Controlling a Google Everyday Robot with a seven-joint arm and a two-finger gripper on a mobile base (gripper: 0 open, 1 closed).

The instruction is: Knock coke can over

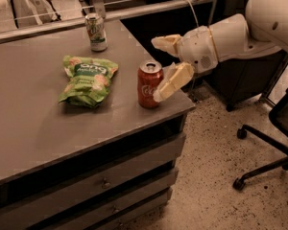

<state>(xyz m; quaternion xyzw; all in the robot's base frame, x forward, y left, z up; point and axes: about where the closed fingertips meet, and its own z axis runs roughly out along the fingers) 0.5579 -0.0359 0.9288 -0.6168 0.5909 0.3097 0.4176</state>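
Grey cabinet top (48,128) holds the coke can (150,85) upright near its right edge. The gripper (156,70) hangs just right of it, fingers spread, the lower one at the can's side. A green snack bag (88,79) lies left, and a pale soda can (95,31) stands farther back.

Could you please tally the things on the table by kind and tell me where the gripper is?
Soda cans: 2, the coke can and the pale green-and-white can
Snack bags: 1, the green bag
Total: 3
The gripper is open beside the coke can.
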